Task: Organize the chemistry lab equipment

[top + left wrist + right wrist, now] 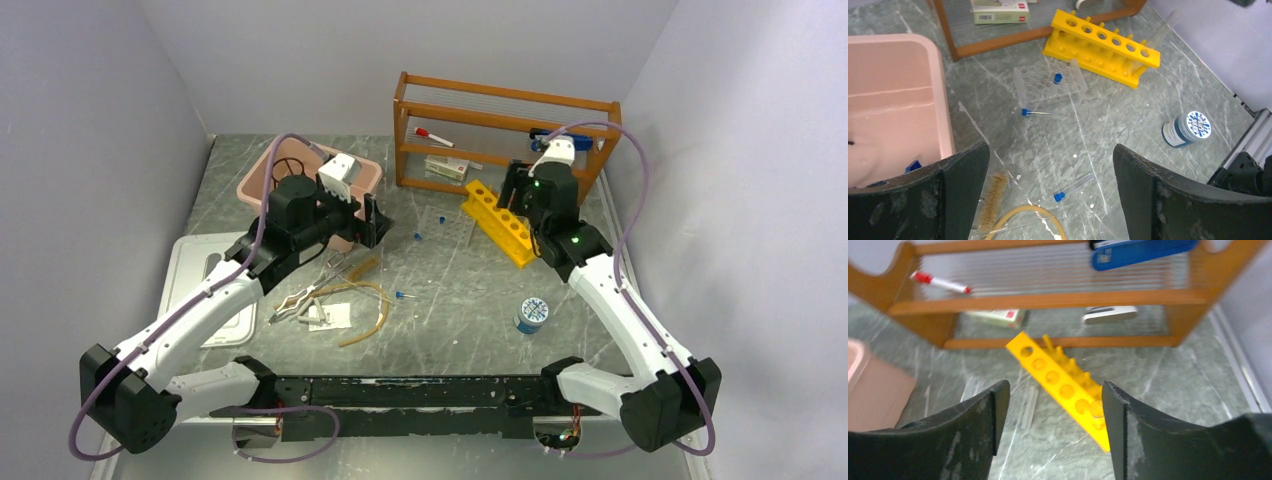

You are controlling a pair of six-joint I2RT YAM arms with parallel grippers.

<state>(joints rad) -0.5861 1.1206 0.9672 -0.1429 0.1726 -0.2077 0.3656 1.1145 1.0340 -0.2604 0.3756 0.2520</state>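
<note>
Two tools hang empty and spread wide. The left tool (1049, 147) is just beside the pink bin (943, 100), and the right tool (1054, 385) is above the yellow rack (1060, 382). Loose equipment lies on the tabletop (470, 300). In the left wrist view, one blue-capped tube (1040, 113) sits at the tool's 12 o'clock and a second tube (1073, 189) near the bottom centre. The tubing (1025, 207) curls at its 6 o'clock. Seen from above, the tongs (300, 298) lie toward 8 o'clock of the tabletop's middle. The sorting looks to be between picks. The likely next move is for the right tool to reach over toward a tube. It should set its fingers across the tube's thin length and close gently, since the tube may roll.
</note>
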